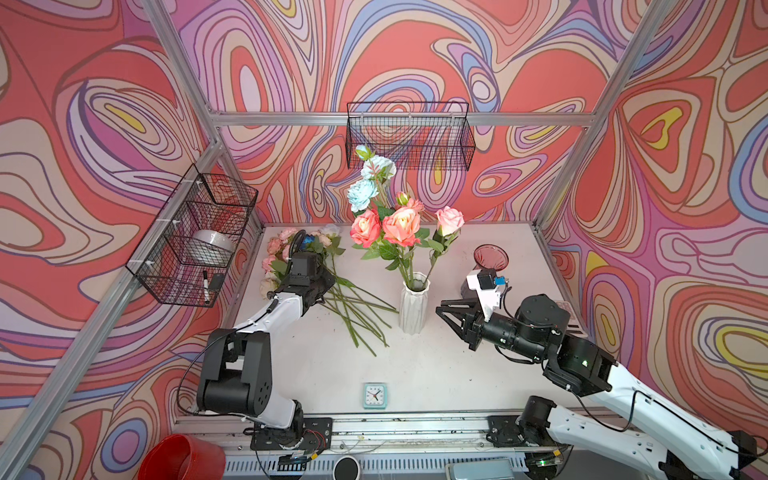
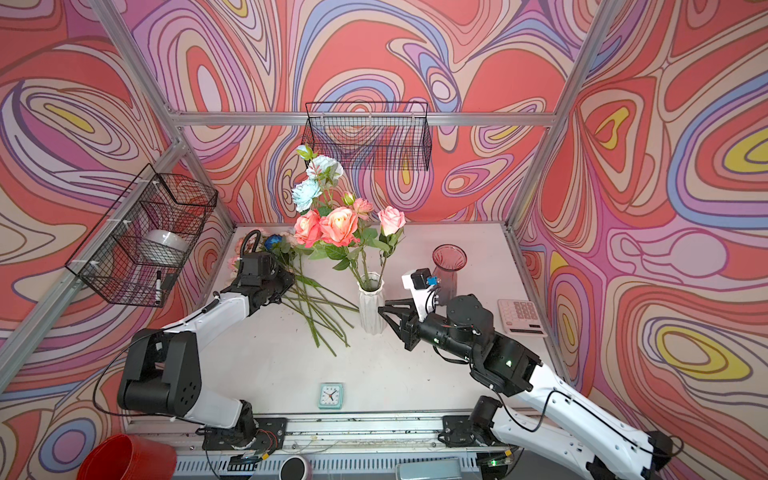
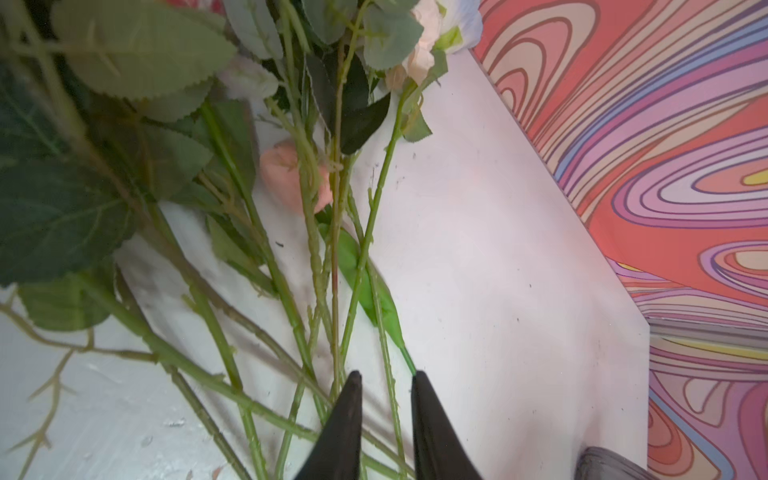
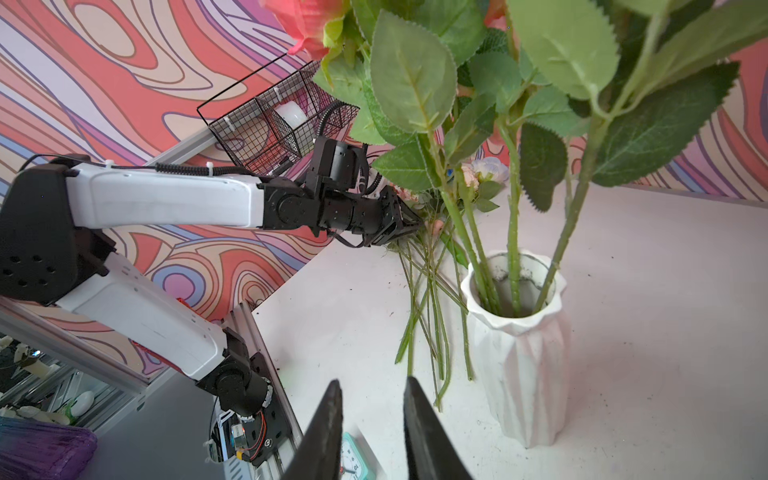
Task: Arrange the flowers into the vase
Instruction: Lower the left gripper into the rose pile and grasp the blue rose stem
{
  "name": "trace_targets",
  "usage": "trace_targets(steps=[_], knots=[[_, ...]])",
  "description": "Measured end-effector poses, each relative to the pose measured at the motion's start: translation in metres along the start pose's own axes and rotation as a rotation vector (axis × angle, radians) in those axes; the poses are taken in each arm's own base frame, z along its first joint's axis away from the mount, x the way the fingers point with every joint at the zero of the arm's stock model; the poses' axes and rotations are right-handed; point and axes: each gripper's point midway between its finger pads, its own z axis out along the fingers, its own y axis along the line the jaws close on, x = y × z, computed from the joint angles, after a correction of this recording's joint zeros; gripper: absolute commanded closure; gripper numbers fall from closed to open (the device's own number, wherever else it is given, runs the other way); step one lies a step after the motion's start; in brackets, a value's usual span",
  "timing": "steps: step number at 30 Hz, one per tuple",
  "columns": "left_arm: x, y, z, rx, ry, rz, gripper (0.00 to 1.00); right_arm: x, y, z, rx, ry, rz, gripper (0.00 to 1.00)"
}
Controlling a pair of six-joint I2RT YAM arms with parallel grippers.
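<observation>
Flowers (image 1: pixel 401 226): several in white vase (image 1: pixel 413 309), rest loose on table (image 1: pixel 457 365). Left gripper (image 3: pixel 386 376) slightly parted above the loose stems; right gripper (image 4: pixel 372 381) slightly parted, empty.

Both top views look from high up, in front of the vase (image 1: pixel 413 305) and well back from it, angled down toward the rear wall (image 1: pixel 415 62). They share nearly the whole table (image 1: pixel 457 374), with the vase near the middle. The left wrist camera hangs close over the loose stems (image 3: pixel 318 266) left of the vase, facing down onto them. The right wrist camera sits well above the table, near the vase's right, looking leftward past it to those stems and the left arm (image 4: pixel 166 203), which both top views also show
</observation>
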Motion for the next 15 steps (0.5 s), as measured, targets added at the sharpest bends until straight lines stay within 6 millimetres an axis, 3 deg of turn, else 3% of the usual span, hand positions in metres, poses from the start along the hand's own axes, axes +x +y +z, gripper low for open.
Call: trace_targets(steps=[8,15], knots=[[-0.03,0.006,0.036,-0.111,-0.018,0.011,0.74,-0.006,-0.001,-0.009,0.015,-0.031,0.0,0.75],[-0.029,0.018,0.051,-0.191,0.014,0.027,0.73,-0.004,-0.006,-0.01,0.04,-0.026,0.0,0.75]])
